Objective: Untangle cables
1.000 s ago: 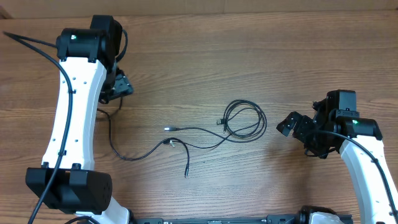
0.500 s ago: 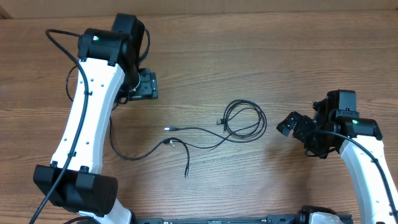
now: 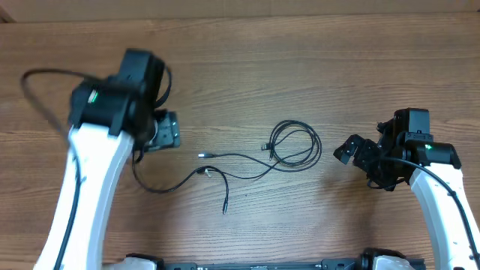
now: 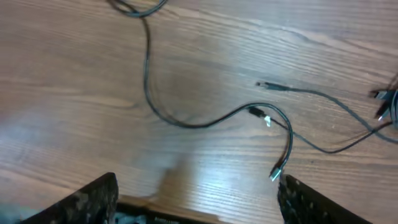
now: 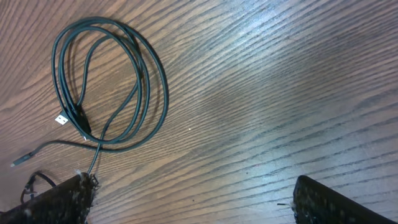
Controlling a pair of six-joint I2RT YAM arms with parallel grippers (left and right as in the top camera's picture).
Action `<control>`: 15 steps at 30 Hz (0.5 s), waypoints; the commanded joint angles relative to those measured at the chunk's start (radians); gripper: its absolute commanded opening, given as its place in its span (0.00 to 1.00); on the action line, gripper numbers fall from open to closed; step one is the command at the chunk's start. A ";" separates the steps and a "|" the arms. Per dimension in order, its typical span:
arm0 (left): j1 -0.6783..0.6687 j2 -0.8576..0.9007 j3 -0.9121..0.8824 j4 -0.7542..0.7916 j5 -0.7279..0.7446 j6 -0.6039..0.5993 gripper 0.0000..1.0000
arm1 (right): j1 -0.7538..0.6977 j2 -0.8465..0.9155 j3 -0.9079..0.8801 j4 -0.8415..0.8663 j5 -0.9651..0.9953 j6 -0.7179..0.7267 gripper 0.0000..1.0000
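Several thin black cables lie mid-table. One is wound into a coil and also shows in the right wrist view. Looser cords run left from it, with a silver plug and a hanging end. In the left wrist view a cord curves across the wood, with plug ends near my right finger. My left gripper is open and empty, left of the cords. My right gripper is open and empty, just right of the coil.
The wooden table extends behind the cables. Thicker black wiring loops from the left arm at the far left. The right arm's white link occupies the front right corner.
The left arm has swung right and then toward the front, bringing its gripper closer to the loose cords. The right arm and the cables have not moved.
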 commanded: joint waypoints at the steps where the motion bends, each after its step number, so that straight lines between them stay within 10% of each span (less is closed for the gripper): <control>1: 0.022 -0.132 -0.156 0.119 -0.055 -0.053 0.85 | 0.002 -0.014 0.026 0.004 0.007 -0.009 1.00; 15: 0.385 0.048 -0.447 0.483 0.071 0.011 0.94 | 0.002 -0.014 0.026 0.003 0.007 -0.009 1.00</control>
